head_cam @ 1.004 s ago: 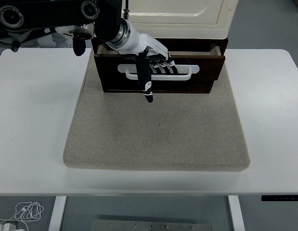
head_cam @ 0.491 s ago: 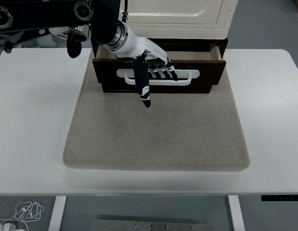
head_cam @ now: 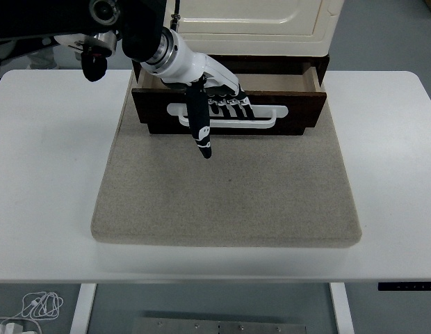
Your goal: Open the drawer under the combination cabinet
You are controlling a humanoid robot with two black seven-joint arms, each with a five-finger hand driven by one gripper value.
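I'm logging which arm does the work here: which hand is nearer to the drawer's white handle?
Left. The left hand has its fingers hooked through the white handle on the drawer front, thumb pointing down toward the mat. The right hand is out of view.

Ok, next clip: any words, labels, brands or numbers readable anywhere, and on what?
None can be read.
Small white mark on the thumb of the left hand: too small to read.
Tiny light marks on the black strip under the table edge: too small to read.
Drawer, cabinet and mat: no print visible.
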